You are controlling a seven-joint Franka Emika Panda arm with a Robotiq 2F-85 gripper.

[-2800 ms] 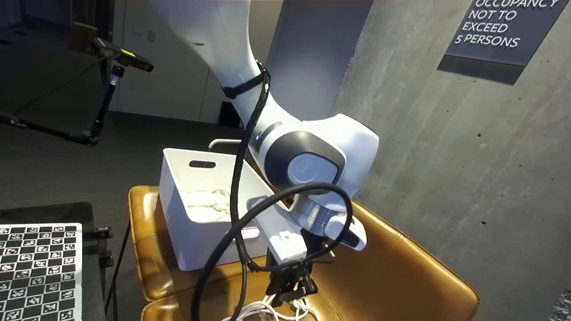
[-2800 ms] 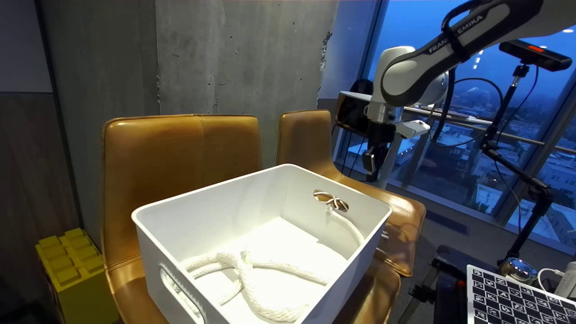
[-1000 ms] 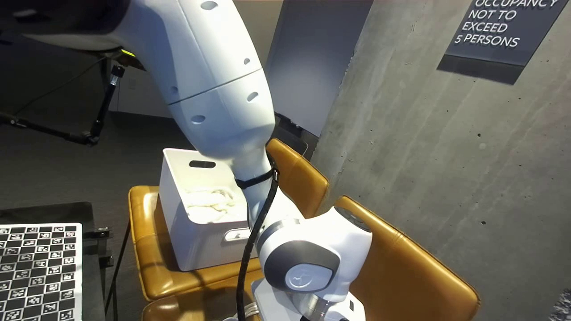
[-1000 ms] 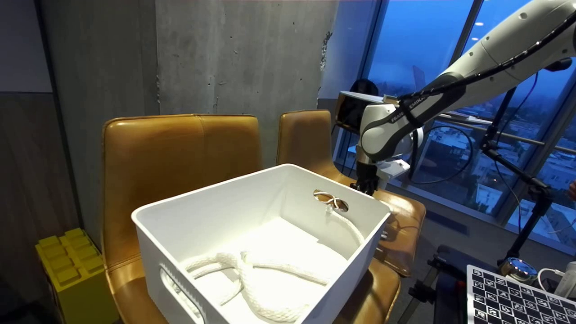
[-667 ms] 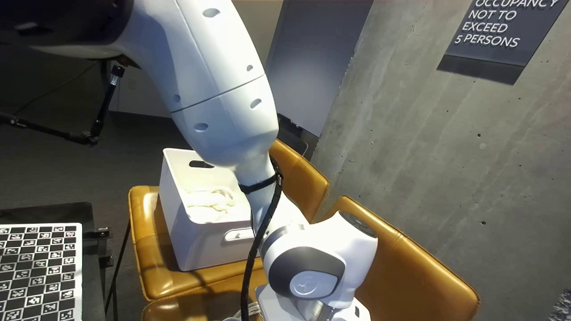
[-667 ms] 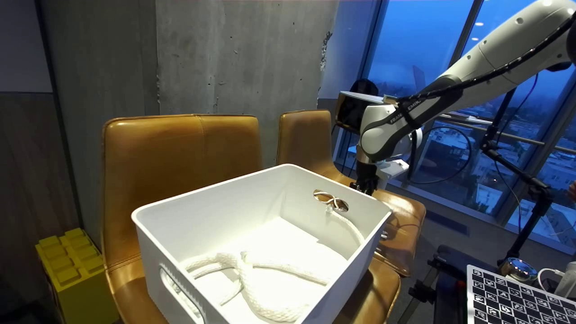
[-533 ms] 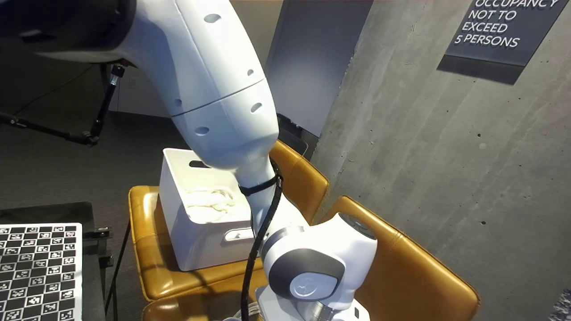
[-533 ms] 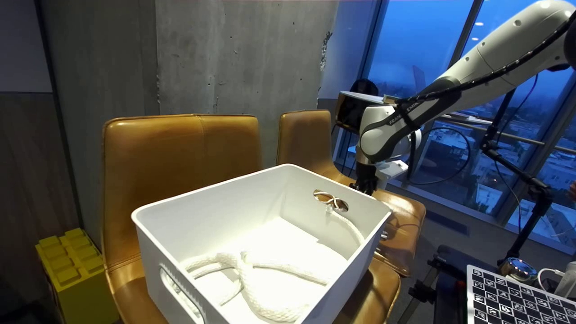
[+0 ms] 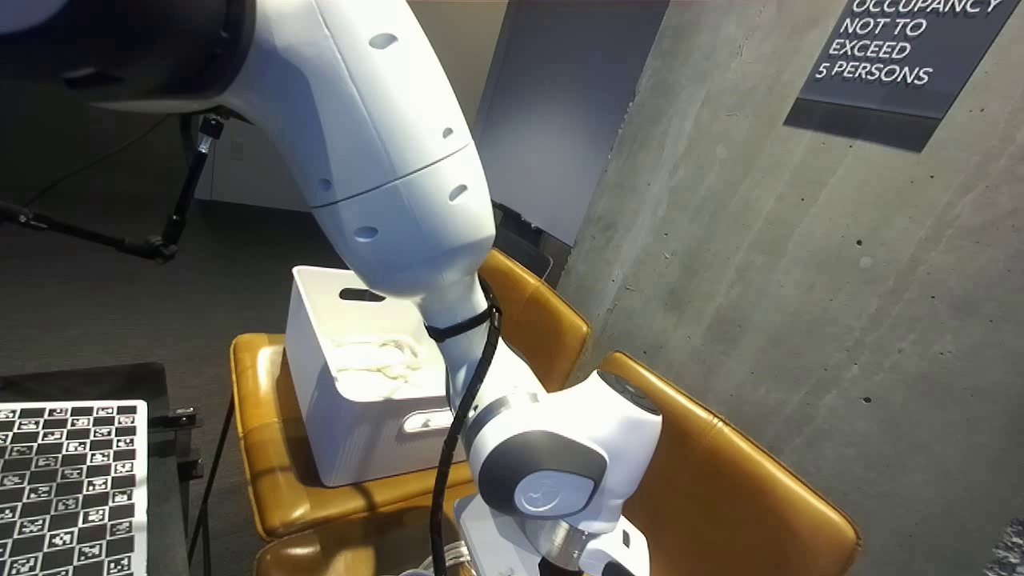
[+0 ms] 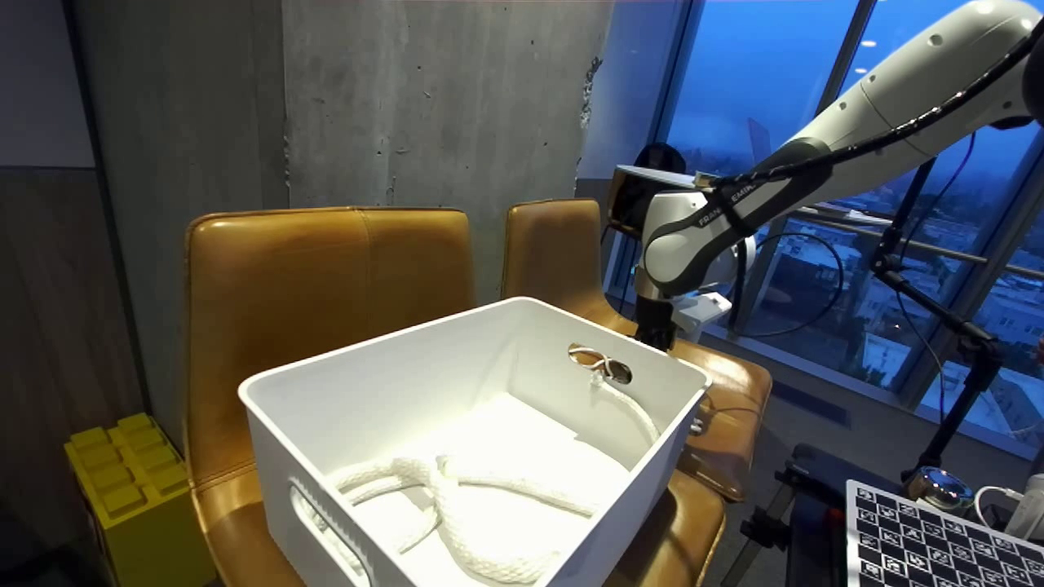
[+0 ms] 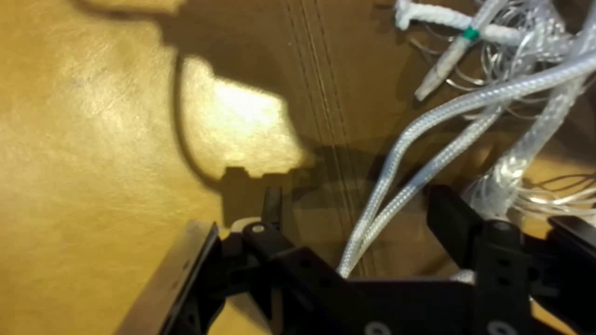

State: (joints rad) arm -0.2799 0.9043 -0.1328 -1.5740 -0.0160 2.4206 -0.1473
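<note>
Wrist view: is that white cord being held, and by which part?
Nothing is held: the end effector stands open, with the white cord showing unpinched in its gap.

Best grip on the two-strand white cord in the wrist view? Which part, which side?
I'd pinch the white cord where its two strands converge, coming from above: they run close together there, and the open hand stands astride them, so closing should likely catch both. Farther along they spread toward the tangled fibers, which might snag.

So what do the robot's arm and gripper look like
The arm is white with rounded housings, dark grey trim and partly covered Franka Emika lettering. A black cable runs along it, held by a strap. The gripper is black and jointed, with a metallic plate.
</note>
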